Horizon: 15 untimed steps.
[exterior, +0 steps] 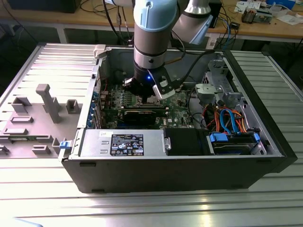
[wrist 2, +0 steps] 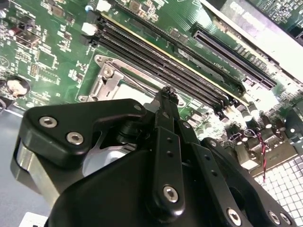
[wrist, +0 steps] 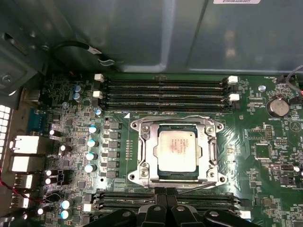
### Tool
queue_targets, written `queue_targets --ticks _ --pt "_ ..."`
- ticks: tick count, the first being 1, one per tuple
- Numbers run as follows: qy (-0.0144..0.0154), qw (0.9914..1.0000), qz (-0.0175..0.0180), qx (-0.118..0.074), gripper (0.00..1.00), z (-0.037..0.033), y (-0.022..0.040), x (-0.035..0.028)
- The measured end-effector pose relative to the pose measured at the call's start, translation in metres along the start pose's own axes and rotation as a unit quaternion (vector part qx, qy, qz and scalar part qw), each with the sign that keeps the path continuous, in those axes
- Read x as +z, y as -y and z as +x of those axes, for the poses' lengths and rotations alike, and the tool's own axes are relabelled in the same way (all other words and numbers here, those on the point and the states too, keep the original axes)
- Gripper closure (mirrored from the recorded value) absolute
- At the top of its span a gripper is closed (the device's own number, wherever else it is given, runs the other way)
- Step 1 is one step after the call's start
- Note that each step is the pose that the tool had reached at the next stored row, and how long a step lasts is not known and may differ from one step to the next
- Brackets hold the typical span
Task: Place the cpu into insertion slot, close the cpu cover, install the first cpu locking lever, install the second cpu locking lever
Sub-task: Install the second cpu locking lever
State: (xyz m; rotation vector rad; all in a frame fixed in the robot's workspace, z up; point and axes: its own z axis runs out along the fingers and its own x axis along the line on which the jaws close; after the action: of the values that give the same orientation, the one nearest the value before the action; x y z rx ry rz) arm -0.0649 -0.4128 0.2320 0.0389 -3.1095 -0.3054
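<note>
The small flat square silver-topped cpu (wrist: 177,150) lies in the square metal-rimmed insertion slot (wrist: 214,166), and the thin silvery metal cpu cover (wrist: 147,150) lies flat over that slot, framing the chip. Long narrow black memory slots (wrist: 163,94) run along two opposite sides of the slot. The black-linked gripper (wrist: 165,201) hangs just beside the slot's edge.

Dim case interior, glare on the table (exterior: 156,208); near end effector (wrist 2: 166,97) blurred.
</note>
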Motion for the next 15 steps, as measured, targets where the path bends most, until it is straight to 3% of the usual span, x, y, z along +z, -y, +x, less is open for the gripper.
queue_targets --ticks 6,9,12,15 --pt "-0.0031 0.99997 -0.0044 -0.005 0.89 0.0055 0.0025 0.003" --pt "-0.0055 0.99991 -0.0107 -0.006 0.89 0.0071 0.0075 0.0031" --pt "-0.0067 0.99984 -0.0156 -0.006 0.89 0.0089 0.0094 0.0035" --pt "-0.0076 0.99967 -0.0229 -0.009 0.89 0.0135 0.0107 0.0054"
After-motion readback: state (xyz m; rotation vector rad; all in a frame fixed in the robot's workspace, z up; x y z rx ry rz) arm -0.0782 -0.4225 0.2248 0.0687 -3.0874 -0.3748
